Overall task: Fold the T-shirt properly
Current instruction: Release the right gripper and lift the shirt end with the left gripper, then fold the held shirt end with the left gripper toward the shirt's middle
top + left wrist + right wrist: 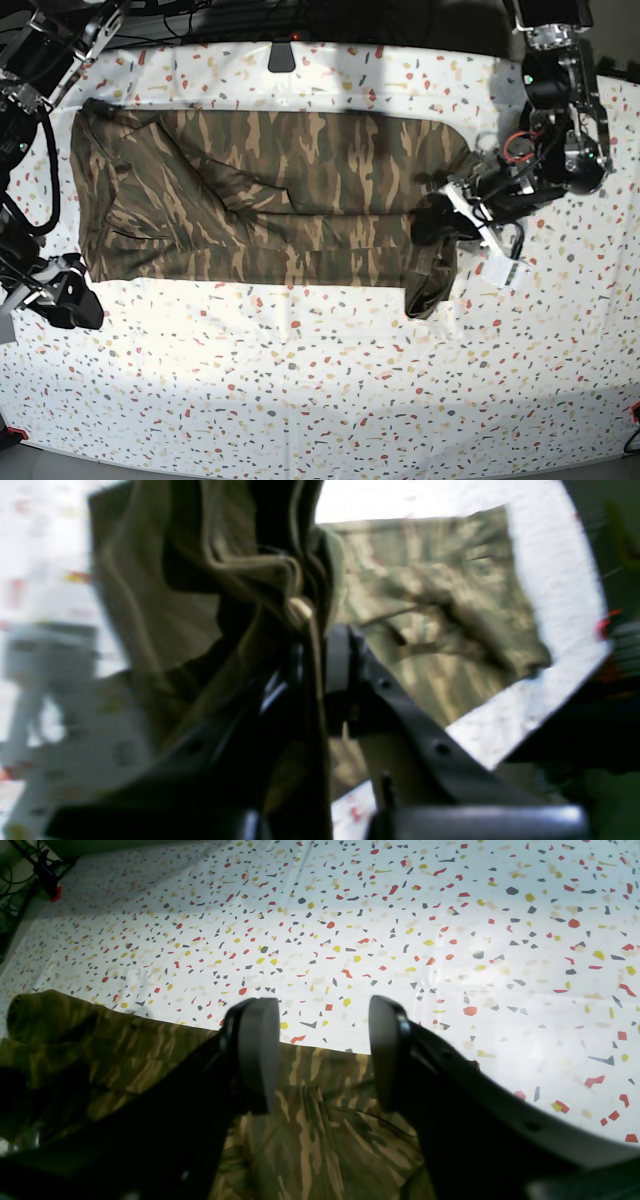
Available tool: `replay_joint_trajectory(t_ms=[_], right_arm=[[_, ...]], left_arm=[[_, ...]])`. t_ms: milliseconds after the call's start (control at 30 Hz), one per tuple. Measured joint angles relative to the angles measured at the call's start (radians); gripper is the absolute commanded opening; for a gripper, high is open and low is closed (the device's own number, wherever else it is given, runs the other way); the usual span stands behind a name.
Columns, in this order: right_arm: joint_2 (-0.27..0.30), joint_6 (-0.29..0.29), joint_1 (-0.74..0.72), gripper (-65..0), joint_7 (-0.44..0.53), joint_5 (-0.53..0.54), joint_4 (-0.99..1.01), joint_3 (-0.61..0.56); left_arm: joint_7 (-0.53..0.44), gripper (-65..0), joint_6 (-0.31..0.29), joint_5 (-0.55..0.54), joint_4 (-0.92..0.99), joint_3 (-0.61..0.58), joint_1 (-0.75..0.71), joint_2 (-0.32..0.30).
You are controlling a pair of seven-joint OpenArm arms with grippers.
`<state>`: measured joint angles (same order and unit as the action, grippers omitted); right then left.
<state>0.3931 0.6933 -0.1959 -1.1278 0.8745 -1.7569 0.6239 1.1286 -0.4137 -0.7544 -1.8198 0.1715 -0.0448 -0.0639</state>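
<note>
Closest to my left wrist camera, the left gripper point(320, 645) is pinching a bunched fold of the T-shirt point(440, 610) between its fingers, and dark olive cloth is hanging in thick pleats right in front of the lens. Beyond that bunch, the camouflage fabric is lying on the speckled white tablecloth point(555, 580), though this view is blurred.

In my right wrist camera, the right gripper point(322, 1055) is hovering with its two dark fingers point(257, 1050) spread wide apart, holding nothing, high above the table.

From the base view, the T-shirt point(270, 200) is stretching lengthwise across the far half of the table point(330, 390). The left gripper point(445, 215) is lifting one end so a flap is drooping down. The right gripper point(70, 295) is hovering high up beside the opposite end's near corner.
</note>
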Motion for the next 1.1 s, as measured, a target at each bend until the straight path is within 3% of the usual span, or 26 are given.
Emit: replay_joint_trajectory(t_ms=[333, 400, 533, 767, 833, 933, 1100], right_arm=[[0.000, 0.000, 0.000, -35.6, 0.000, 0.000, 0.000, 0.000], [0.000, 0.000, 0.000, -35.6, 0.000, 0.001, 0.000, 0.000], [0.000, 0.000, 0.000, -35.6, 0.000, 0.032, 0.000, 0.000], [0.000, 0.000, 0.000, -35.6, 0.000, 0.036, 0.000, -0.001], [0.000, 0.000, 0.000, -35.5, 0.000, 0.036, 0.000, -0.001], [0.000, 0.000, 0.000, -35.5, 0.000, 0.037, 0.000, -0.001], [0.000, 0.000, 0.000, -35.5, 0.000, 0.037, 0.000, -0.001]], left_arm=[[-0.060, -65.0, 0.008, 0.198, 0.000, 0.006, 0.009, 0.211], [-0.071, -65.0, 0.015, 0.195, 0.000, -0.021, 0.006, 0.213], [-0.119, -65.0, 0.084, 0.204, 0.000, -0.117, 0.000, 0.204], [-0.161, -65.0, 0.075, 0.294, 0.000, -0.351, 0.000, 0.208], [-0.192, -65.0, 0.076, 0.319, 0.000, -0.383, 0.001, 0.207], [-0.216, -65.0, 0.154, 0.374, 0.000, -0.403, 0.000, 0.204], [-0.217, -65.0, 0.161, 0.389, 0.000, -0.403, 0.001, 0.203]])
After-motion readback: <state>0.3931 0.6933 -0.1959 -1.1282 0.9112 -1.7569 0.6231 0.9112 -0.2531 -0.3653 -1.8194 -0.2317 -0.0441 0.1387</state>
